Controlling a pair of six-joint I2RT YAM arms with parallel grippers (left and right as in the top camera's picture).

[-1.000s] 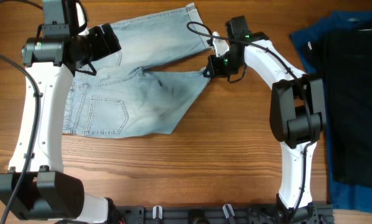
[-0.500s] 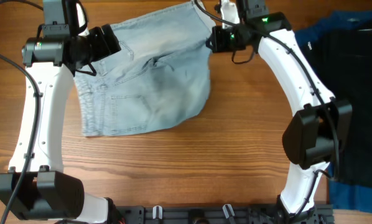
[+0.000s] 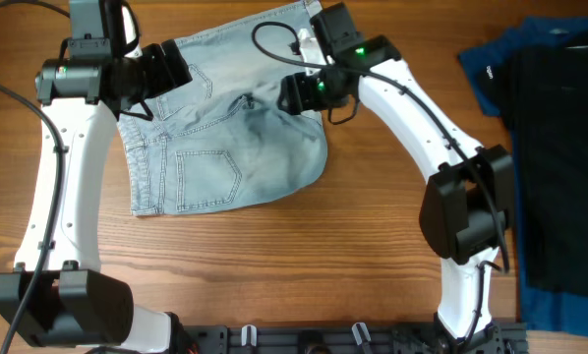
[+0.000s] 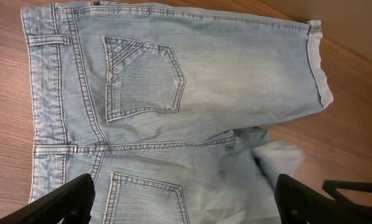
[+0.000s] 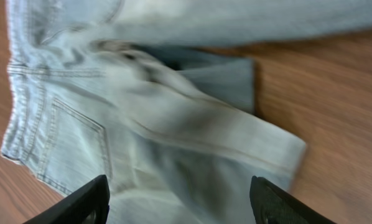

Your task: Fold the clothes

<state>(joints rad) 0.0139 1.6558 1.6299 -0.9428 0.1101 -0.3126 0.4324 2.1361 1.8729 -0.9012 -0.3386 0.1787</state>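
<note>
Both sets of jaws stand wide apart and grip nothing: the left gripper (image 4: 185, 186) shows only denim between its spread fingers, and the right gripper (image 5: 180, 186) likewise, though its view is blurred. The shorts (image 3: 225, 138) lie flat on the table (image 3: 323, 265) at about eleven o'clock from its centre, back side up, with the waistband toward nine o'clock. My left gripper hangs over the waistband end. I judge that it sits there to pin or pick up that side. My right gripper hangs over the crotch and leg at the three o'clock side of the garment, where a flap of one leg lies bunched over the seat. That lump looks to me like a fold only half laid, so the open jaws are placed well to take hold of it again.

I count one pair of shorts and two stitched back pockets, one pocket (image 4: 142, 74) fully shown and a second pocket (image 4: 145, 199) partly cut off. Two other garments lie well apart at three o'clock, a black garment (image 3: 559, 147) on a royal-blue garment (image 3: 491, 69)
</note>
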